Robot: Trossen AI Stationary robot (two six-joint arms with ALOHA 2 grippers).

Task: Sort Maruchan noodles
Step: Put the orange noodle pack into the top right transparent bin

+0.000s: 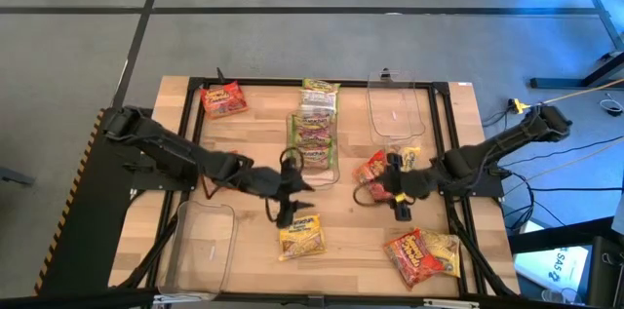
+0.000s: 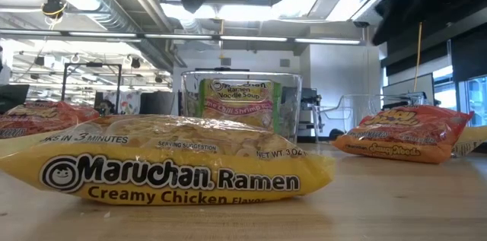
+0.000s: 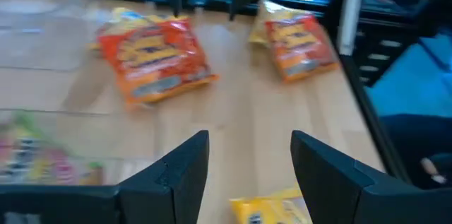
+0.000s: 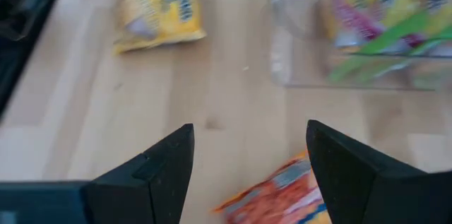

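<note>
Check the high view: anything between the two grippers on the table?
Only bare wood between left gripper and right gripper; the yellow packet lies nearer.

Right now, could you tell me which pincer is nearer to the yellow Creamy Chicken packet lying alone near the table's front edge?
Left. The left pincer hovers open just behind the yellow packet; the right pincer, also open, is farther off beside a red packet.

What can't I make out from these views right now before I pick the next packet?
- High view: how many packets sit in the green-packet bin; they overlap.
- High view: part of the red packet, covered by the right gripper.
- Low view: table beyond the yellow packet, which fills the foreground.
- Left wrist view: red packets' print, blurred.
</note>
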